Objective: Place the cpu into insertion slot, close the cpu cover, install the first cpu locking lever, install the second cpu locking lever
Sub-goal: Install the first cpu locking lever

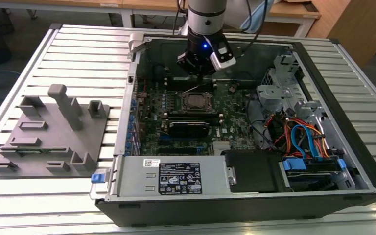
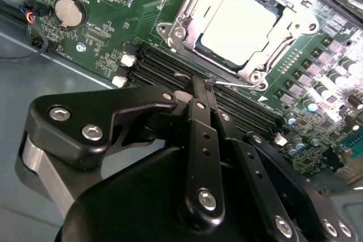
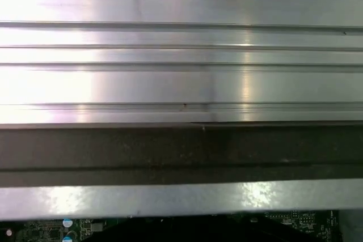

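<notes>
Next to a thin wire locking lever [image 2: 235,83], the gripper [image 2: 201,92] has its fingers pressed together beside the insertion slot [image 2: 181,29]. The cpu [image 2: 241,21] sits seated under the lowered cpu cover [image 2: 292,24].

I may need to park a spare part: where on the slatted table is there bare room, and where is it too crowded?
Bare slats of the table run between the grey fixture block and the open computer case, beyond the block, and in a strip along the near edge. Inside the case it is crowded: the gripper sits close beside the cpu, with cables at the exterior view's right.
</notes>
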`<state>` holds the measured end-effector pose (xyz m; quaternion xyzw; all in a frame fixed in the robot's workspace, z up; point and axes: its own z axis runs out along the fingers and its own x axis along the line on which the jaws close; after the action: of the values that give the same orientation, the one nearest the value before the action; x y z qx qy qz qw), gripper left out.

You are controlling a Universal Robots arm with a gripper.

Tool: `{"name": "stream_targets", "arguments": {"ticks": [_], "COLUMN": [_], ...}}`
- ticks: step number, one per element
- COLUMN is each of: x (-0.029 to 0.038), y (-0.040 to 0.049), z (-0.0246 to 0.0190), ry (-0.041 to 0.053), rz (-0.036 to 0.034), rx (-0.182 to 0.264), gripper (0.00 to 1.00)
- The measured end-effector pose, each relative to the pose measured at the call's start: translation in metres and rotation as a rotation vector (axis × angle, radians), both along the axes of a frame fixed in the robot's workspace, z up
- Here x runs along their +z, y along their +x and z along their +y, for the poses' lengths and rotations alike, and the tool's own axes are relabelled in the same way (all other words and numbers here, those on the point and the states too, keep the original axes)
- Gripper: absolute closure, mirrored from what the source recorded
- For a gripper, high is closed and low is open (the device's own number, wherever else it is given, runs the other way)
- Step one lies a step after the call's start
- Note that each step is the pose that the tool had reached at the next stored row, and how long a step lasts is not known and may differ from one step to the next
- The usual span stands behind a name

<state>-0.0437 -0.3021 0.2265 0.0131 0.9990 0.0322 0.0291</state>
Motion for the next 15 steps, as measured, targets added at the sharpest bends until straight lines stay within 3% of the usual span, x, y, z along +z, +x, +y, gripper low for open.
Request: {"name": "stream_targets", "arguments": {"ticks": [15], "x": [-0.0127], "y": [0.0065], "z": [0.0005], "ry": [-0.0001], "rz": [0.0001], "rx": [0.0], "gripper": [0.89]}}
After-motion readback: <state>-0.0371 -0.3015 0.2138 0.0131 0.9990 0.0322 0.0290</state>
